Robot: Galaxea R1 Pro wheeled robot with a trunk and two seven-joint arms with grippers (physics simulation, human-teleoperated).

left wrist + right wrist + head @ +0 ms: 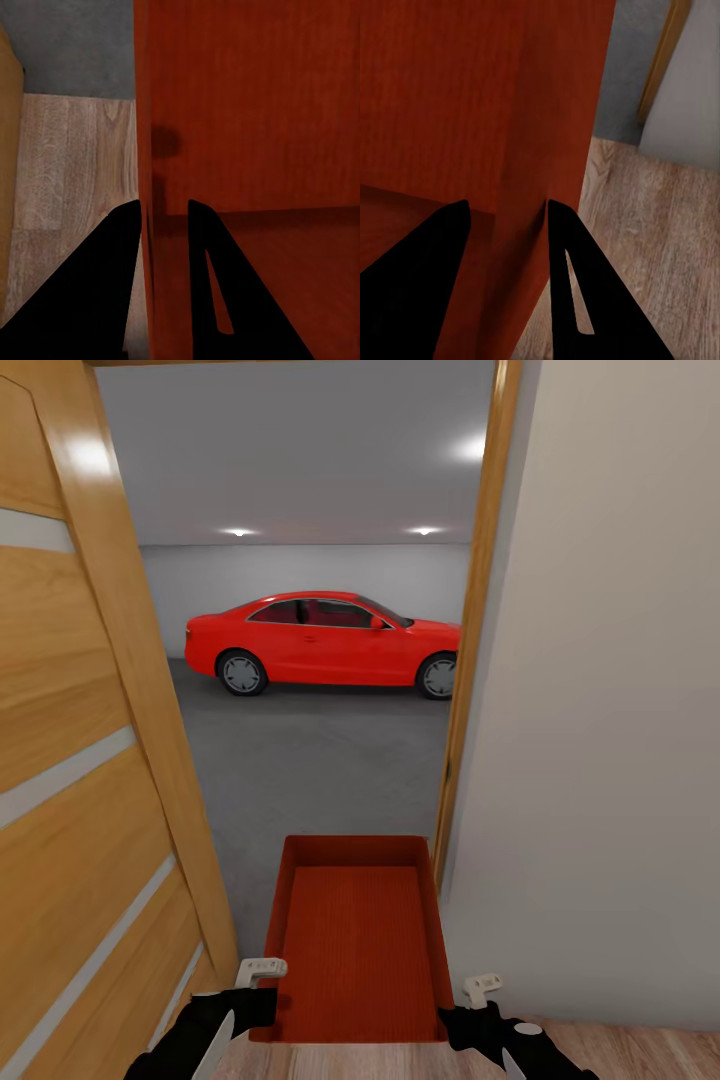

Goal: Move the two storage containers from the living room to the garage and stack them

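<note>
The orange-red container (pixel 358 940) is carried low in the doorway, its long axis pointing far into the garage, with the left gripper (pixel 262 972) and right gripper (pixel 482 990) each clamped on a side wall. Beyond lies grey concrete floor (pixel 320 760) and a red car (pixel 325 645); an open wooden door (pixel 90 760) stands left.

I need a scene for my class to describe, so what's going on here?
A two-armed robot is carrying one orange-red storage container, empty, out in front of it. The left hand pinches the container's left wall and the right hand pinches its right wall, one finger inside and one outside. The robot stands on light wood flooring at an open wooden door, facing the garage, where a red car is parked on the grey concrete floor.
</note>
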